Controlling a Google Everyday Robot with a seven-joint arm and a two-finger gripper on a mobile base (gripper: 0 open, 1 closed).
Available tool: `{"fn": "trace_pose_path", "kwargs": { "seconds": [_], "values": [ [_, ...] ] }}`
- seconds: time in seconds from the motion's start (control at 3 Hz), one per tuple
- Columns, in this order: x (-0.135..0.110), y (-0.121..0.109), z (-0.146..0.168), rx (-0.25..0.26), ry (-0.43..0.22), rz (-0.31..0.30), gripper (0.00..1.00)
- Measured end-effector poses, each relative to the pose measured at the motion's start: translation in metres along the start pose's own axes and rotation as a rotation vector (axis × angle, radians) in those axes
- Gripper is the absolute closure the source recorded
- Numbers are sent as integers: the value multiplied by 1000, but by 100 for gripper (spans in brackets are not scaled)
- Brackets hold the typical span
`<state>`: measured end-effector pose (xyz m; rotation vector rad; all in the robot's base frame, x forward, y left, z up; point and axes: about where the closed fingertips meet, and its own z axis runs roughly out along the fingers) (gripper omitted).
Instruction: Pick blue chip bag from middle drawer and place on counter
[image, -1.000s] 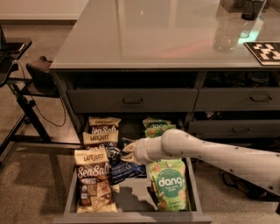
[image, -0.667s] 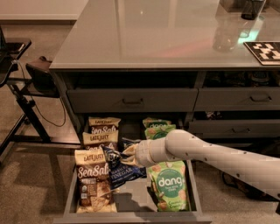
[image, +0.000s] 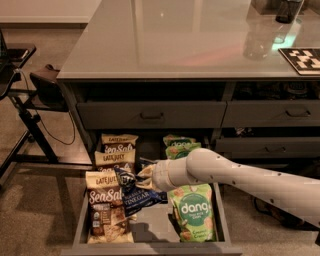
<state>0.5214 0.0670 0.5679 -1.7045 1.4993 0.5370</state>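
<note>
Okay, my gripper (image: 143, 176) sits low in the middle drawer (image: 221, 220), at the top edge of the blue chip bag (image: 139, 196) lying mid-drawer. It's clamped. I'd lift straight, clear of the drawer's neighbouring bags.

arm (image: 240, 175) extended leftward, end effector (image: 143, 176) low, apparently pinched

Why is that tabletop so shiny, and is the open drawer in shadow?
Camera view: the counter mirrors light, with a pinkish patch and a green glow toward the right; the middle drawer is dimmer, with a dark shadow on its floor below the gripper, which is at the blue chip bag.
</note>
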Motion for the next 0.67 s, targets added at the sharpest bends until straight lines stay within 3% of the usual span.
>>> {"fn": "trace_pose_path", "kwargs": {
  "seconds": [0.33,0.67],
  "values": [
    [-48,10,-20,75,24,-98,100],
    [-67,26,-24,88,54,-168,100]
  ]
}}
